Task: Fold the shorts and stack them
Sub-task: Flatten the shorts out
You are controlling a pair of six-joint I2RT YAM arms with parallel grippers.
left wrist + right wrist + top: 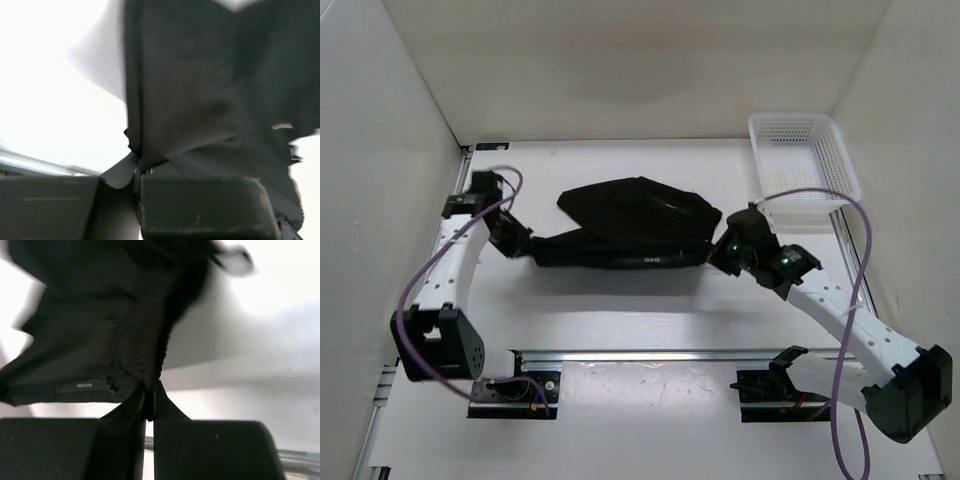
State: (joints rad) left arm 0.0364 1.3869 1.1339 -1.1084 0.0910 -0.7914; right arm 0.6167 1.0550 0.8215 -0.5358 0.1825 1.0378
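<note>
Black shorts (630, 225) at centre of table (620, 310), stretched between your grippers. Left gripper (136, 170) pinching thin fabric edge; right gripper (150, 392) clamped on gathered waistband. Risk: pull apart harder and thin left pinch slips, fold collapses.

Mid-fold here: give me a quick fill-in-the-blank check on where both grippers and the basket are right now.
The left gripper is shut on the ____ end of the shorts.
The right gripper is ____ on the opposite end.
The white basket stands at the far ____ corner of the table.
Missing words: left; shut; right.
</note>
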